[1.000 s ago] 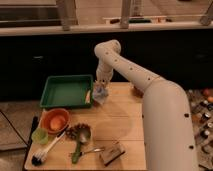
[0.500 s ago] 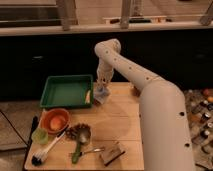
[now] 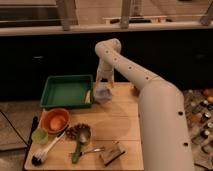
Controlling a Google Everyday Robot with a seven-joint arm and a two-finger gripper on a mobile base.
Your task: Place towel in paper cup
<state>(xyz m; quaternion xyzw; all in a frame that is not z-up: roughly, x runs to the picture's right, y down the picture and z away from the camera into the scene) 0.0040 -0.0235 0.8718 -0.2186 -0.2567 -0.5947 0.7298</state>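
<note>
No legible text, no labels, no numbers visible

The one camera looks down from beside the arm (image 3: 150,97) across the wooden table (image 3: 122,122) toward the dark counter (image 3: 50,57), the gripper (image 3: 104,80) mid-frame above the table's far edge.

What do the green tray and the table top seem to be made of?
Green tray: probably plastic, smooth, one even colour. Table top: likely wood, matt, warm tan surface. The end effector hangs beside the tray's right edge, above a pale grey bundle.
</note>
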